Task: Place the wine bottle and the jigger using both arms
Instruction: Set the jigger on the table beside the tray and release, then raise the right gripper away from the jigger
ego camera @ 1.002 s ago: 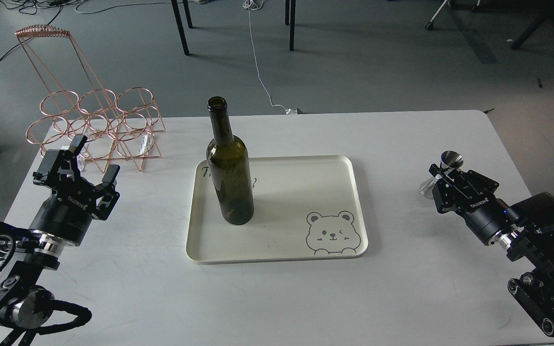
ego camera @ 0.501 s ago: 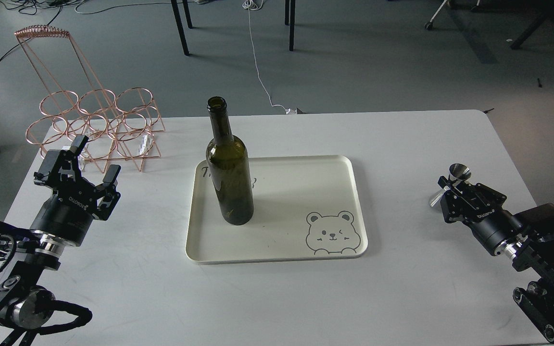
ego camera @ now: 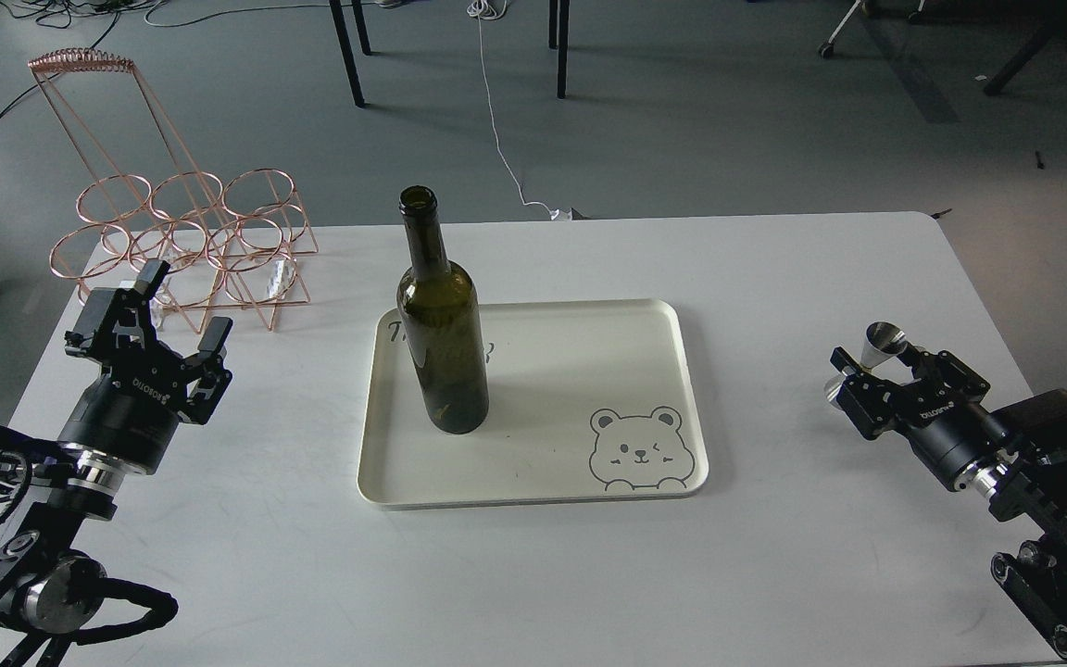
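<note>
Right claw (ego camera: 885,371) seemingly clasps jigger (ego camera: 878,346); left claw (ego camera: 163,320) spread, empty

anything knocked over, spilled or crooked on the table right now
Nothing stands out. The wine bottle stands upright on the cream tray, the jigger is upright by the right gripper, and no spill shows.

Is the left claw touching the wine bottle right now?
Apart. The head view shows the left claw near the copper wire rack, with bare white table between it and the wine bottle standing on the tray.
</note>
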Available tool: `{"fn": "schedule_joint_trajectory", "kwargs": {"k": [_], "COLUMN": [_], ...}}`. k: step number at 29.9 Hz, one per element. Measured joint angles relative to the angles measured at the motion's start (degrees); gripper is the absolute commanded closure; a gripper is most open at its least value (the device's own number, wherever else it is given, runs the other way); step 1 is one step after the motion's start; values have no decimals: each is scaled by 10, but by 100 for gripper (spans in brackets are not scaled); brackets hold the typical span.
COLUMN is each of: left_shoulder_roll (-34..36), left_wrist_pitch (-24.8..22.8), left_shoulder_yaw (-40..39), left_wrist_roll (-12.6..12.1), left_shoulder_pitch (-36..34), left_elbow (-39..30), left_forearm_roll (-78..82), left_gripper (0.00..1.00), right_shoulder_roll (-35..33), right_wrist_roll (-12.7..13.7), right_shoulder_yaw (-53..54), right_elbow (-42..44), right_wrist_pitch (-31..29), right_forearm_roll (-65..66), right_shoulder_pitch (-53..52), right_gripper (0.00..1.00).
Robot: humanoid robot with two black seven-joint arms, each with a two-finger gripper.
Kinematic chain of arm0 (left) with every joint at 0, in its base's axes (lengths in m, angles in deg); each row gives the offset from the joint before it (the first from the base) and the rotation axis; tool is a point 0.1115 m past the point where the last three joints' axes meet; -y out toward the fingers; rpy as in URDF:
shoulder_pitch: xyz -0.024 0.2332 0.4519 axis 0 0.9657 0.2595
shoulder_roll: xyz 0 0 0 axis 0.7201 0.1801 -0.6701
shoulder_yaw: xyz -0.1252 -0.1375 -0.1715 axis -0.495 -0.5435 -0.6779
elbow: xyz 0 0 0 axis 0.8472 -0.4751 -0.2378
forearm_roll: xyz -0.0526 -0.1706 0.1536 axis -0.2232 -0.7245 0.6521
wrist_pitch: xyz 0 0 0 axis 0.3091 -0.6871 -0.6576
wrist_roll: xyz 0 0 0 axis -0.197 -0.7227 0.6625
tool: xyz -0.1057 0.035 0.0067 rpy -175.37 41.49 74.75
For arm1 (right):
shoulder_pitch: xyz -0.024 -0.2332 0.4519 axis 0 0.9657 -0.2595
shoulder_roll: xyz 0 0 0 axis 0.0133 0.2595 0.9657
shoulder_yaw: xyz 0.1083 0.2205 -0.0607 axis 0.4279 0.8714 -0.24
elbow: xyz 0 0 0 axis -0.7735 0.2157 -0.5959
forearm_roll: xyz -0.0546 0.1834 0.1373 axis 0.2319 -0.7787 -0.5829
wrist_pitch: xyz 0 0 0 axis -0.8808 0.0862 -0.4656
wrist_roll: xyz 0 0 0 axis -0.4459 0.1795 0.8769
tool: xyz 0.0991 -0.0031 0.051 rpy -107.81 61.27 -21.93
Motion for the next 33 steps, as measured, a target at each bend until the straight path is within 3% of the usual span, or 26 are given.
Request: {"fn": "schedule_joint_trajectory", "kwargs": {"k": [13, 16, 23, 28, 33], "left_shoulder_roll": [1, 2, 2, 4, 5], "left_wrist_pitch": [0, 0, 0, 0, 3], "left_shoulder_yaw": [0, 0, 0, 0, 0], "left_wrist_roll": [0, 0, 0, 0, 0], "left_shoulder_pitch": [-1, -1, -1, -1, -1], "left_elbow": [0, 0, 0, -2, -2], "left_forearm_roll": [0, 0, 0, 0, 0], "left_gripper": [2, 2, 2, 2, 2], "right_shoulder_roll": [-177, -231, -383, -365, -242], "right_wrist_roll": [0, 0, 0, 0, 0], "right_shoulder_yaw": [-6, -46, -198, -203, -201], "right_elbow": [-125, -188, -468, -536, -512], "right_wrist_pitch": [0, 0, 0, -25, -58], "right_forearm_roll": [-26, -135, -523, -681, -870], "right_shoulder_pitch": [144, 182, 146, 40, -82], "right_gripper": [3, 3, 3, 3, 3]}}
